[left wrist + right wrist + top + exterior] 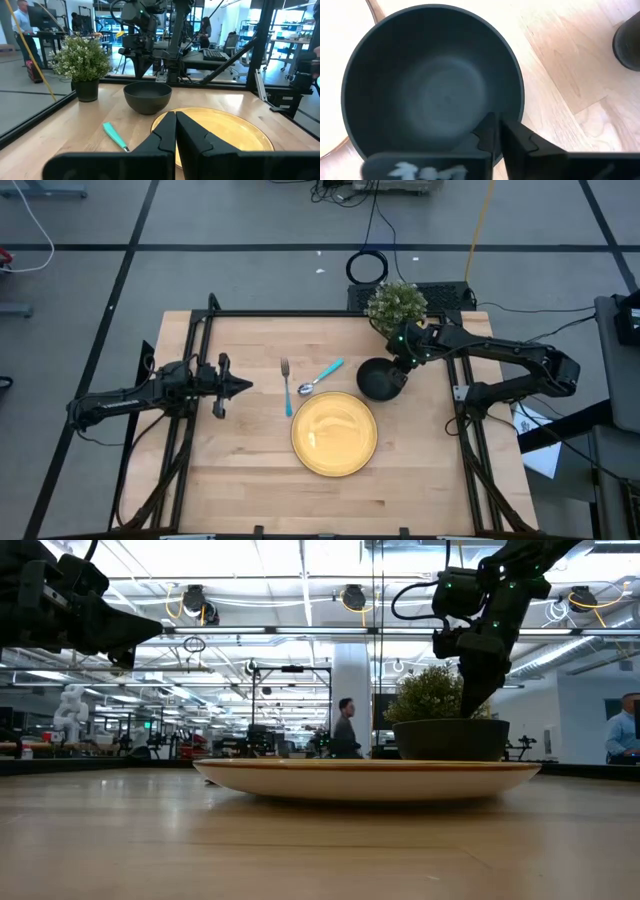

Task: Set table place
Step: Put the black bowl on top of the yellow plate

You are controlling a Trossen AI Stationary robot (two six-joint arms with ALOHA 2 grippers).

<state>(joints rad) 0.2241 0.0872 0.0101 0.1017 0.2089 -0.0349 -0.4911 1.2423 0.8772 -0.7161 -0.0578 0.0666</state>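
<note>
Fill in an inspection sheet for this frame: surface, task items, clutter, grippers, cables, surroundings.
Surface: light butcher-block wooden table with black rails, bare wood showing.
Task items: round flat yellow plate near centre; small round black bowl beside it, empty inside.
Clutter: silver fork and teal-handled spoon beside the plate; small potted plant at the far edge.
Grippers: left gripper shut, off to the plate's side; right gripper shut just above the bowl.
Cables: black cables on the floor beyond the table.
Surroundings: a person walking in the room behind.
</note>
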